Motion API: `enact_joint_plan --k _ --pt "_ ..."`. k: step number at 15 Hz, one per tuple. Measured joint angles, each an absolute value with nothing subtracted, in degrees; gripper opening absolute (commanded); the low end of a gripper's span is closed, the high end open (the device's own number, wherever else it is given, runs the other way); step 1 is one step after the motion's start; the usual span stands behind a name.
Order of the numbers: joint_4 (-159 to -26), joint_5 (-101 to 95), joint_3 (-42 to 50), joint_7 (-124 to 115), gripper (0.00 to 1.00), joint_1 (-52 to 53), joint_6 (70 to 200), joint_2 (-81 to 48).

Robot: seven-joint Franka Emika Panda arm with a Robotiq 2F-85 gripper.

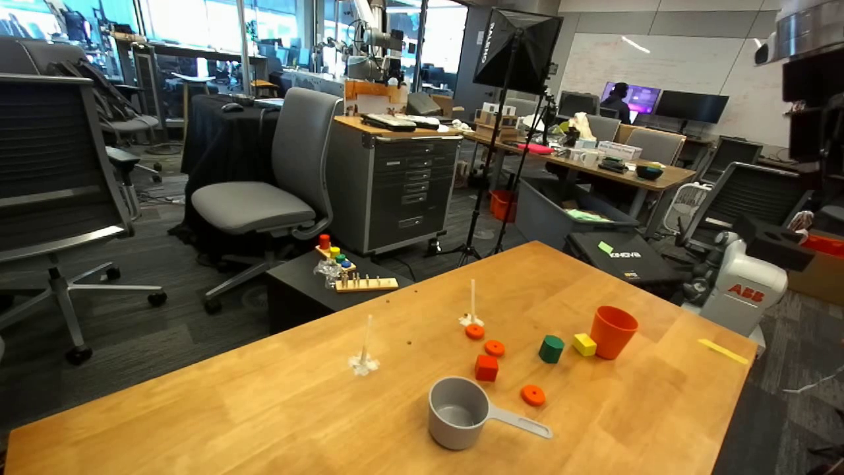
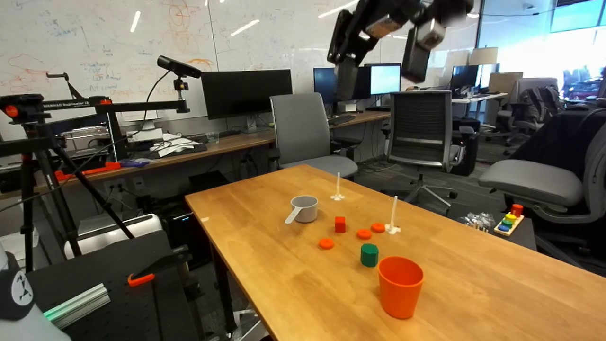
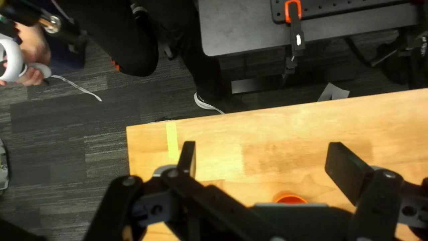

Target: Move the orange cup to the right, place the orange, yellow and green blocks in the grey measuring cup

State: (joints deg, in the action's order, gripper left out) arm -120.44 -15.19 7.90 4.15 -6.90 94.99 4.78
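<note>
- Left in an exterior view: a peg (image 1: 367,340), upright on the table (image 1: 198,415).
- Near: the grey cup (image 1: 455,425), upright, its handle (image 1: 521,423) to the right.
- Far: a second peg (image 1: 473,300), with two orange rings (image 1: 475,334) just nearer.
- Just beyond the grey cup: the orange block (image 1: 486,369).
- Farther right, on the table: the green block (image 1: 551,351).
- Right again: the yellow block (image 1: 583,345), just beside the upright orange cup (image 1: 610,342); touching or apart, I cannot tell.
- Above the table: the gripper (image 3: 262,150), its fingers (image 3: 187,155) released and spread wide.
</note>
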Motion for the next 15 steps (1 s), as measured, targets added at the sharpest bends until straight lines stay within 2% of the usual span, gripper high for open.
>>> enact_joint_plan --k 6,10,13,15 --pt "-117.03 -7.29 7.0 -8.11 1.0 -6.21 108.88 -11.9" --pt "-110.69 -7.99 6.99 -15.41 1.0 -4.75 110.97 -22.81" --pt "-108.97 -8.11 7.01 -16.39 1.0 -4.39 110.9 -24.77" --pt "-109.65 -8.58 7.71 -19.89 1.0 -4.14 115.81 -24.96"
